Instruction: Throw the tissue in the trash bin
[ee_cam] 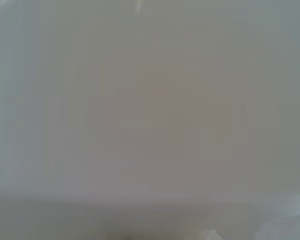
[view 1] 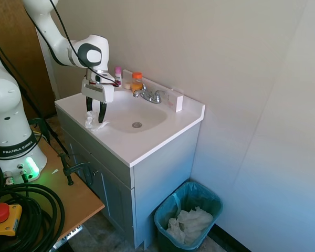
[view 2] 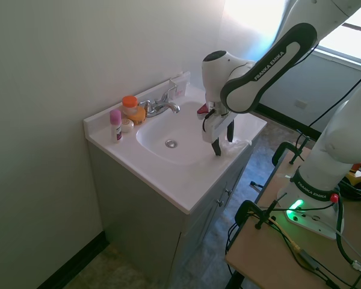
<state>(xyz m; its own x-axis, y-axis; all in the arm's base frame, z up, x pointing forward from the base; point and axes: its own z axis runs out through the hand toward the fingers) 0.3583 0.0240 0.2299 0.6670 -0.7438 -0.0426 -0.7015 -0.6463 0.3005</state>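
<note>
The tissue (view 1: pixel 93 123), a small crumpled white wad, lies on the white vanity top at the front left rim of the sink basin; it also shows as tissue (view 2: pixel 236 144). My gripper (view 1: pixel 94 111) is low over it, pointing down and open, with its dark fingers (view 1: pixel 101 113) reaching down at the wad's edges. From the other side the gripper (view 2: pixel 223 141) stands just left of the wad. The teal trash bin (view 1: pixel 166 227) stands on the floor to the right of the vanity, holding a heap of white paper. The wrist view is a white blur.
The sink basin (view 1: pixel 131 113) is just right of the gripper. A faucet (view 1: pixel 151 95), an orange-capped bottle (view 1: pixel 137 82), a pink-capped bottle (view 1: pixel 117 74) and a white box (view 1: pixel 176 100) line the back of the counter. A wooden table (view 1: pixel 79 197) sits to the left.
</note>
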